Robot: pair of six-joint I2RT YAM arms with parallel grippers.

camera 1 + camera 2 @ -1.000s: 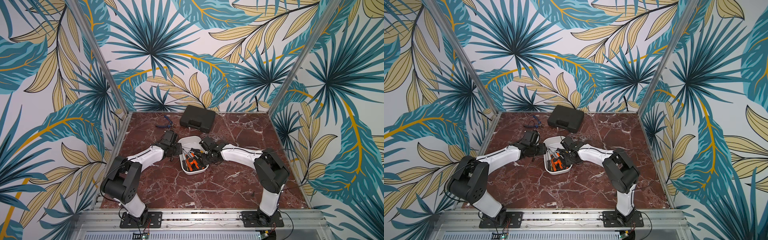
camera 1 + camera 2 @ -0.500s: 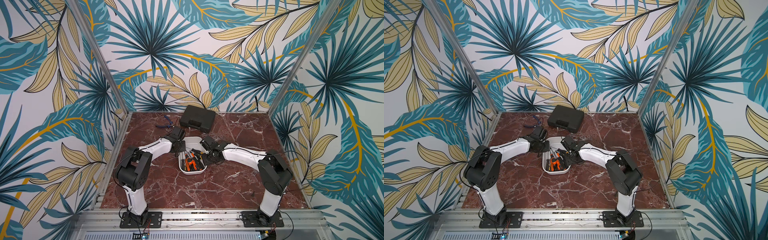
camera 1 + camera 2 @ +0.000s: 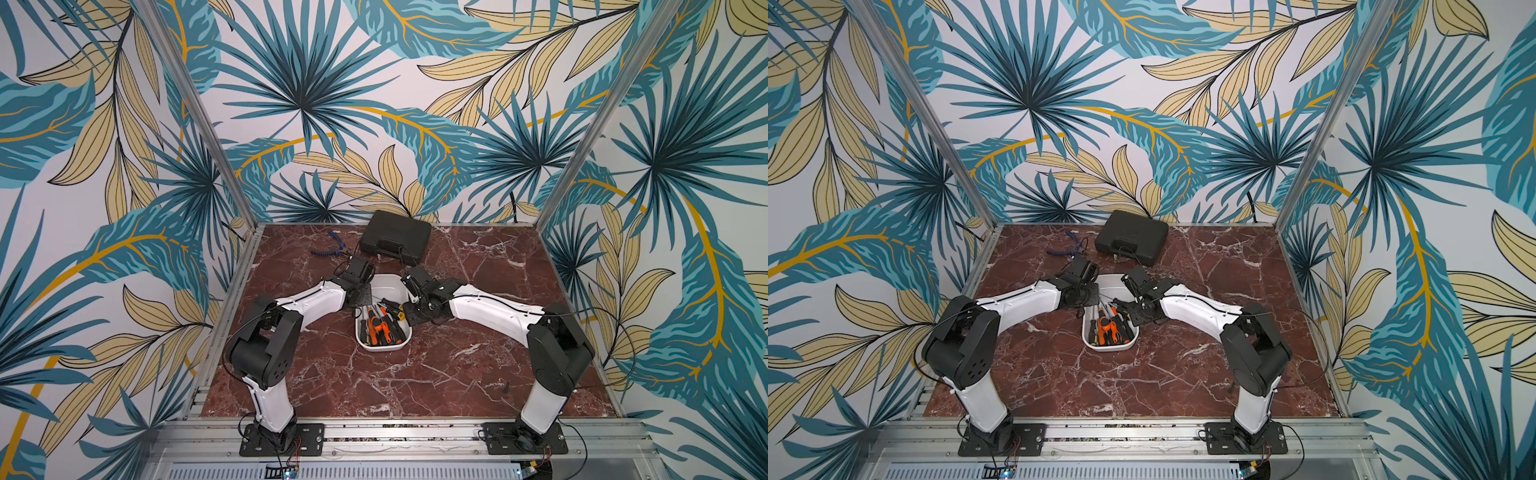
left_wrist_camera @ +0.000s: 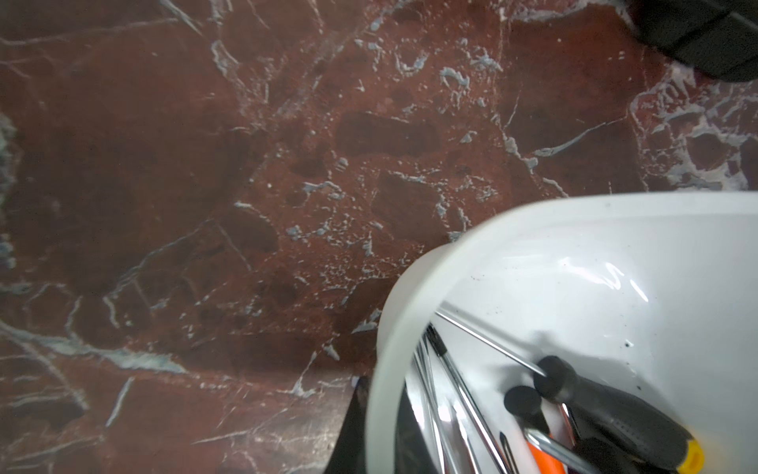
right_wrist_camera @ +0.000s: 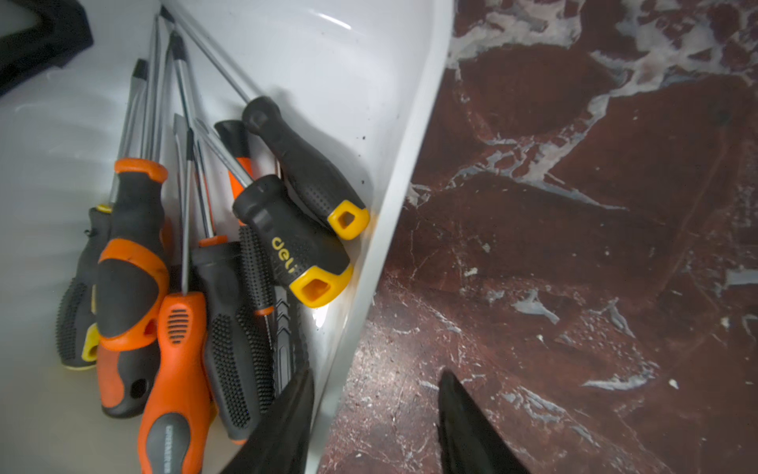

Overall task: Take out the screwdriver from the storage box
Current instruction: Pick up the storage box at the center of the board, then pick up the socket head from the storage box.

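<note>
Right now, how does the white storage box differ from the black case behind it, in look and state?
The storage box is white; the black case is dark all over. The storage box is open on top, with screwdrivers visible inside; the black case is closed, its contents hidden. The storage box lies between the two arms; the black case lies farther back, near the wall. Both rest on the marble table.

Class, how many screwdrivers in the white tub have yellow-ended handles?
3. Two yellow-ended screwdrivers lie side by side against the white tub wall; the third lies farthest from that wall. Others may be hidden.
</note>
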